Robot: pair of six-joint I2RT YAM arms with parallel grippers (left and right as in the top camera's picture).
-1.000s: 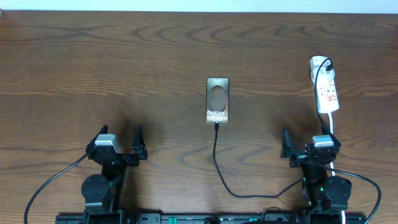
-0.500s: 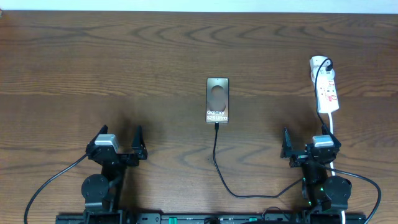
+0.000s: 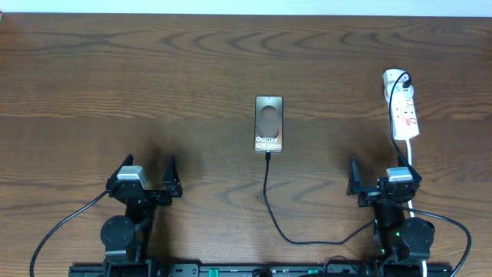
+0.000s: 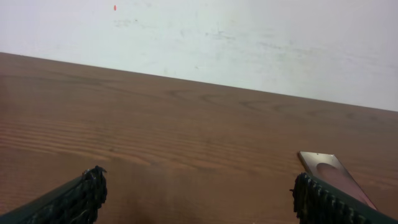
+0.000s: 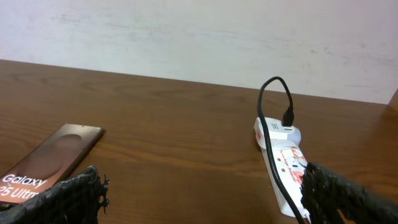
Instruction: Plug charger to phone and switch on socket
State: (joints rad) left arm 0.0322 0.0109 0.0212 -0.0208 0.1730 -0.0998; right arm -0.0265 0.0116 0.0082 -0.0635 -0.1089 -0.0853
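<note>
The bronze-grey phone (image 3: 270,124) lies flat in the middle of the table, also seen in the left wrist view (image 4: 333,175) and the right wrist view (image 5: 50,158). The thin black charger cable (image 3: 269,200) runs from the phone's near end, its connector tip (image 3: 267,155) touching the phone's edge, and its black plug (image 3: 403,78) sits in the white socket strip (image 3: 402,108) at the far right (image 5: 283,171). My left gripper (image 3: 150,172) is open and empty at the near left. My right gripper (image 3: 377,175) is open and empty just in front of the socket.
The robots' thicker black cables (image 3: 65,227) trail along the table's near edge. The socket's white cord (image 3: 410,158) runs down beside my right gripper. A pale wall (image 4: 205,37) stands behind the table's far edge.
</note>
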